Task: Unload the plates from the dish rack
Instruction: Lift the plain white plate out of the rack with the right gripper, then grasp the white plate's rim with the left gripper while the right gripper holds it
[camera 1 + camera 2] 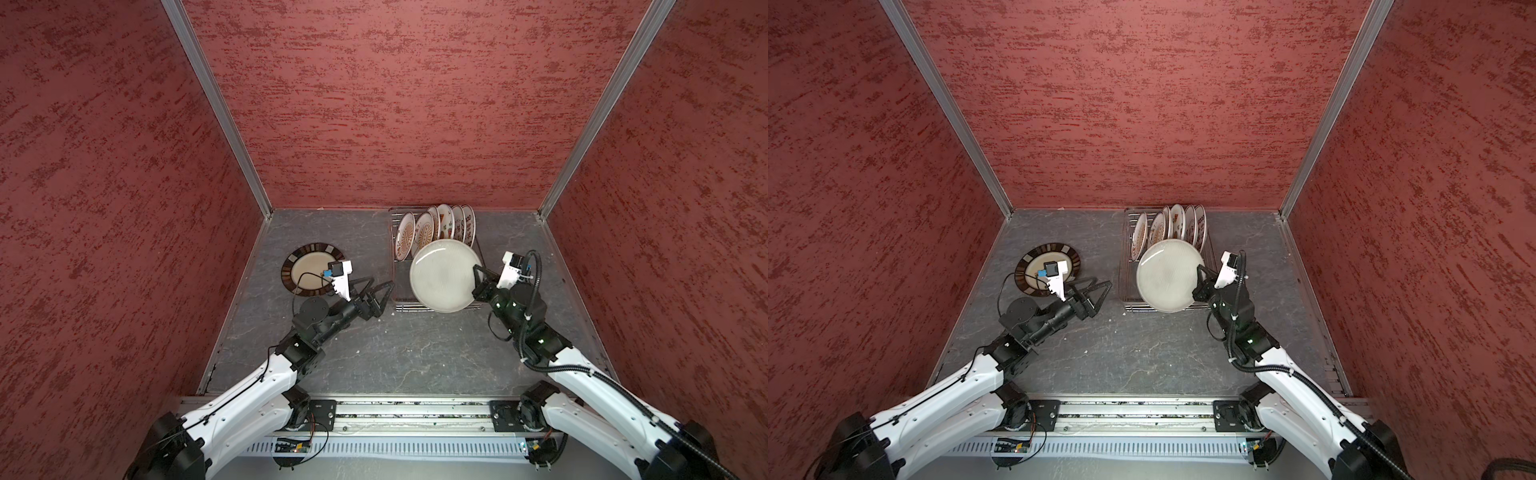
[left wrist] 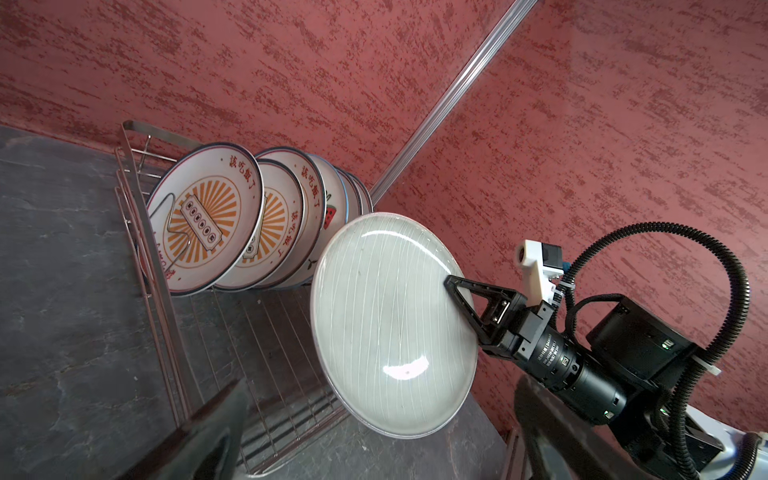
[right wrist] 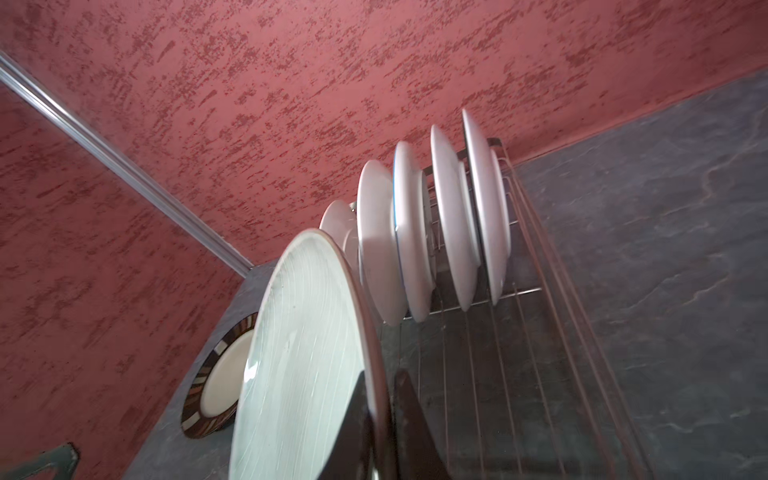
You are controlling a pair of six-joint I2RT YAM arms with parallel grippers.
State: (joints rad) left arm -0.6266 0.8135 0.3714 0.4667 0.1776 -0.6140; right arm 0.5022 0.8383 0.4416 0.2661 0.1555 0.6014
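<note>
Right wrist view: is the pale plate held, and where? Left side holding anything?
Yes: the right jaws are shut on the rim of the pale plate, on the edge nearest that arm. The left jaws are open, holding nothing.

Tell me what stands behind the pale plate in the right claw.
A row of printed plates standing in the dish rack. In both top views the pale plate covers some lower edges and much of the rack floor.

Counted six printed plates (image 1: 424,230) in one dish rack (image 1: 399,308). Tallied one pale lined plate (image 1: 442,276) and one striped-rim plate (image 1: 307,270). Made eight plates in all. Logged two hands: left hand (image 1: 386,300), right hand (image 1: 476,282).
</note>
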